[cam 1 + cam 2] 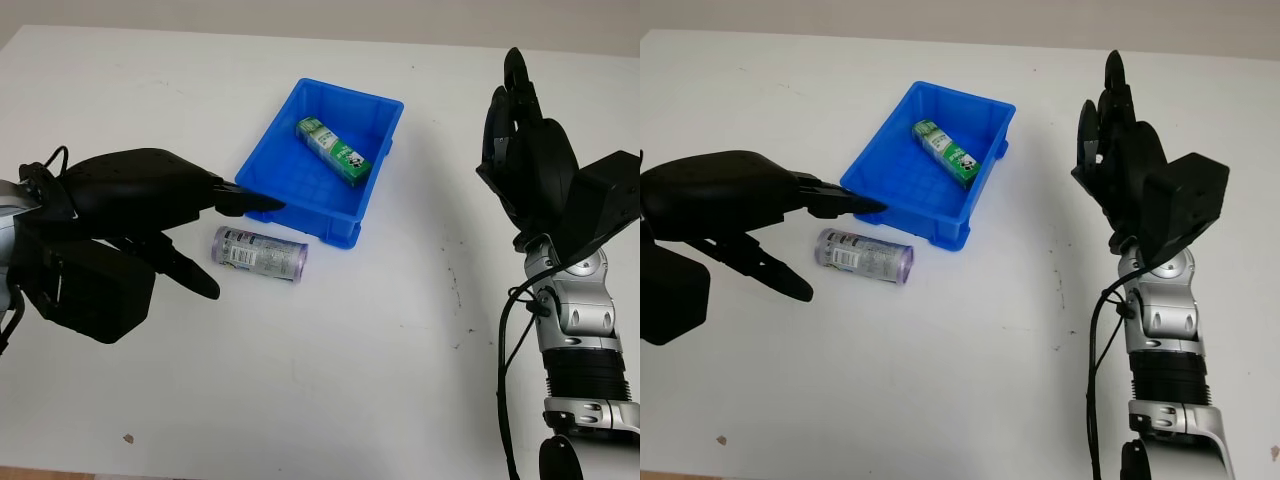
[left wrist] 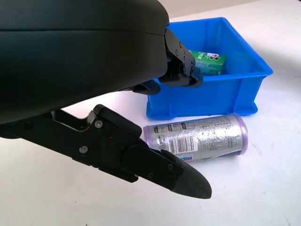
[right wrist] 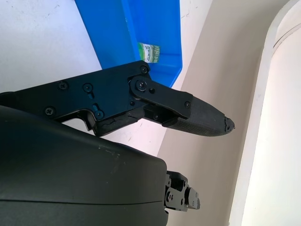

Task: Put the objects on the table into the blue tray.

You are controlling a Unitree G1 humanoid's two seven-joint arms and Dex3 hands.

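We see the left hand (image 1: pixel 150 215) open beside the purple can (image 1: pixel 260 252); its wrist view shows the barcode. Right hand (image 1: pixel 525 150) raised, apparently open, fingers wide.

- One blue tray (image 1: pixel 262 175), at 12 o'clock on the white table (image 1: pixel 350 350).
- One green carton (image 1: pixel 333 150), inside the tray.
- One purple can (image 1: pixel 260 253), at the tray's 7 o'clock.
- Two black hands: left hand (image 1: pixel 150 215), right hand (image 1: pixel 525 150).

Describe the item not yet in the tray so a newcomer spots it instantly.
Find the blue tray on the white table. Just outside its near wall lies a purple can on its side, beside the open left robot hand. The tray's green carton is boxy; this is cylindrical, barcoded.
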